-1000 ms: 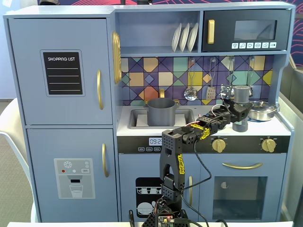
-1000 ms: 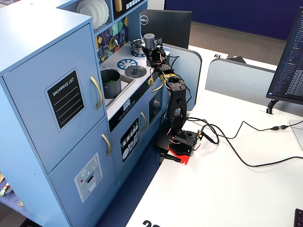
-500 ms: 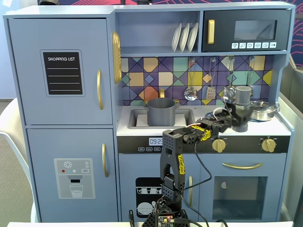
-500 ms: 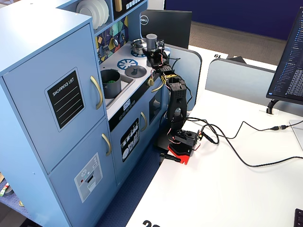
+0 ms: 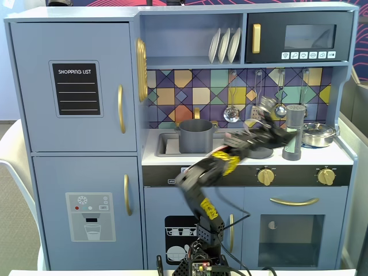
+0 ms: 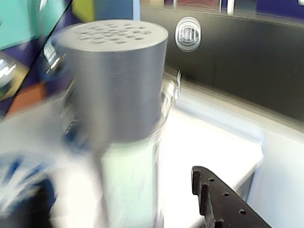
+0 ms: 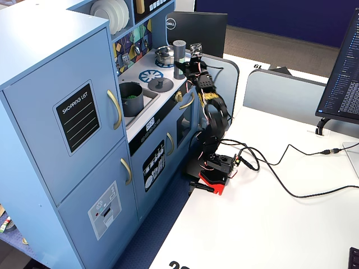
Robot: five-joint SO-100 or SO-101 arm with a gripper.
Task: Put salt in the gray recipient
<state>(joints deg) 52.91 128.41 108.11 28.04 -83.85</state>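
One blue toy kitchen stands along the white desk's left edge in a fixed view, a monitor at the far right corner. The salt shaker stands upright on the kitchen's white counter, right of the gray pot in the sink. The gripper is blurred beside the shaker; it grips nothing.

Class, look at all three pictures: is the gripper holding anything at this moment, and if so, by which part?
It is holding nothing. The gripper is right at the salt shaker, near mid-body, but the shaker still stands on the counter.
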